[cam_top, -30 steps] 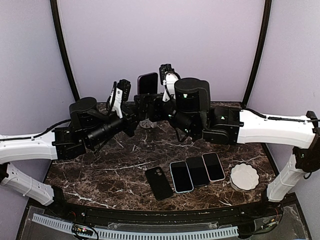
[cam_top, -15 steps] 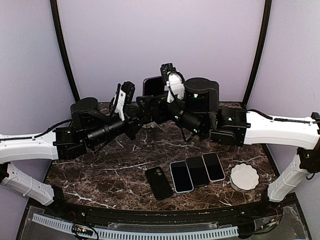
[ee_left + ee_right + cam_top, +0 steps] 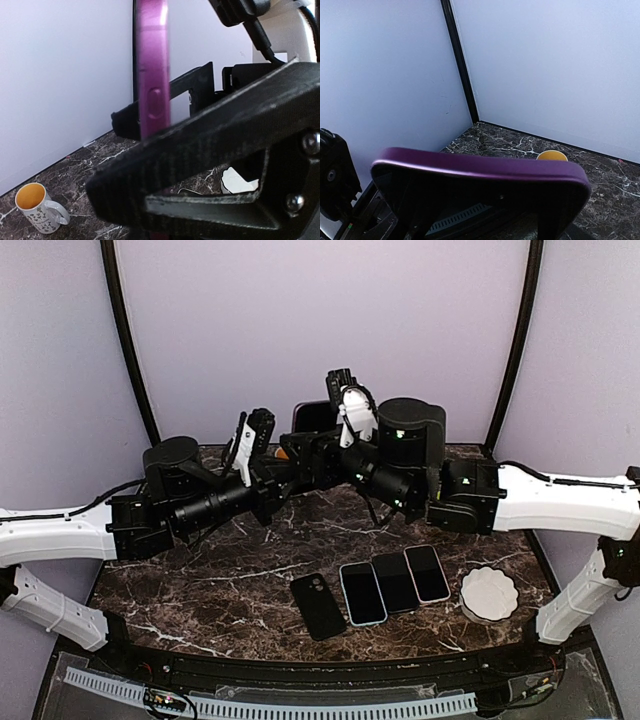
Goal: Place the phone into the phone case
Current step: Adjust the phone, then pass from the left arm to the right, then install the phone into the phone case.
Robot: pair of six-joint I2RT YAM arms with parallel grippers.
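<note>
Left gripper (image 3: 131, 159): clamped on the phone (image 3: 152, 65), which stands upright, edge-on to this wrist's camera.
Right gripper (image 3: 318, 452): at the phone; its jaws appear to grip it too.
Phone: purple, aloft between the two grippers, well behind and above the case (image 3: 318, 606).
Case: black, flat on the table (image 3: 200, 570); judged a case by its camera cut-out.
Other phones (image 3: 395, 582): three in a row, just right of the case.
Done: phone is off the table and in hand.
Outstanding: bring phone to case, align, press in.
</note>
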